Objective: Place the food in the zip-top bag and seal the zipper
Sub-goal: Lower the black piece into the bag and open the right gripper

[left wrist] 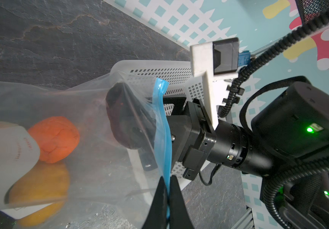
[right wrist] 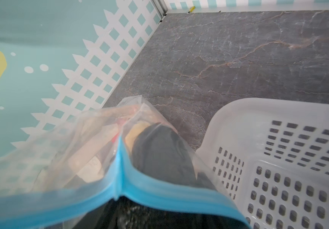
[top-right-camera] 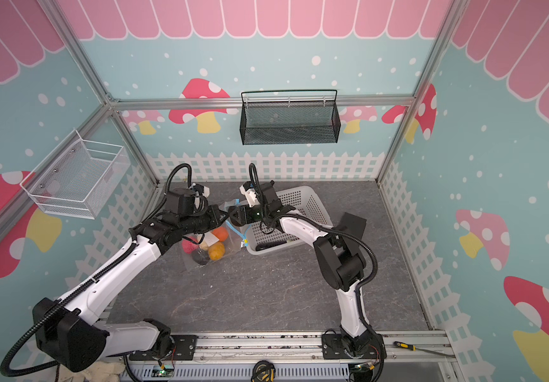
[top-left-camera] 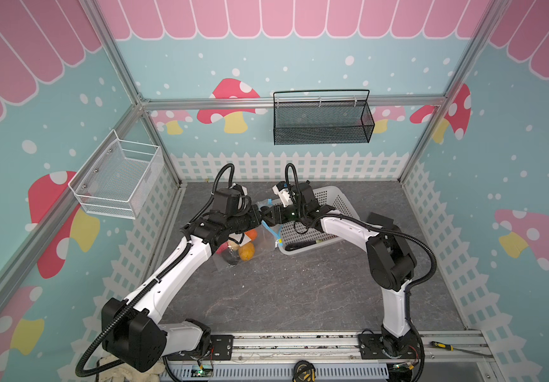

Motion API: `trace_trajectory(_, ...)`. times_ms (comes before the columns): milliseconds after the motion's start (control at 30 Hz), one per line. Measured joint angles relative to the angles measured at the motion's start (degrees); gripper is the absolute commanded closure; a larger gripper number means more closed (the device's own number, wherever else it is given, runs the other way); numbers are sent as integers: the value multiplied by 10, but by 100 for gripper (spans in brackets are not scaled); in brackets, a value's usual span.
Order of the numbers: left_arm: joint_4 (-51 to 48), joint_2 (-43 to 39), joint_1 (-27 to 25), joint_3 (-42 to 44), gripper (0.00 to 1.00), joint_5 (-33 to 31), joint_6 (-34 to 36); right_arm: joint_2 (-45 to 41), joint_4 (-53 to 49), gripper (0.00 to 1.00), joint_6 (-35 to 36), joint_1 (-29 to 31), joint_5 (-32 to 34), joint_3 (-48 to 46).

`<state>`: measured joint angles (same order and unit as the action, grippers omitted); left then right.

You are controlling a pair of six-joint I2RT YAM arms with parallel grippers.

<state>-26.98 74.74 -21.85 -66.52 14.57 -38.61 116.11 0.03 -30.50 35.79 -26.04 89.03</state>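
1. In both top views the zip-top bag (top-right-camera: 230, 244) lies on the table (top-right-camera: 266, 291) just beside the white basket (top-right-camera: 313, 206), against its left wall, with the zipper (top-right-camera: 236, 231) on the edge nearest the basket. Pink-red, cream, orange and black food (top-right-camera: 216, 252) sits inside the bag. A long dark piece (top-right-camera: 268, 245) lies in the basket. The left gripper (top-right-camera: 223, 216) and right gripper (top-right-camera: 235, 215) meet tip to tip at that wall.
2. In the left wrist view, the left gripper (left wrist: 167, 206) has its jaws pressed together on the blue zipper (left wrist: 162, 128), in front of the basket (left wrist: 159, 70). The right gripper (left wrist: 138, 128) reaches into the bag's mouth with a dark lump (left wrist: 118, 113) between its jaws. The plastic veils its jaws, so I cannot tell whether they are clamping it or opening.
3. In the right wrist view, the zipper (right wrist: 149, 186) spreads across the foreground just beside the basket (right wrist: 258, 113). The dark lump (right wrist: 159, 156) shows through the bag.
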Motion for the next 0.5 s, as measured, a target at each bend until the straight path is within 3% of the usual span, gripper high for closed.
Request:
trace_trajectory(267,3,1,0,0,100,0,0,7,-10,29,1,0,17,29)
trace_trajectory(500,3,1,0,0,100,0,0,7,-18,28,2,3,21,31)
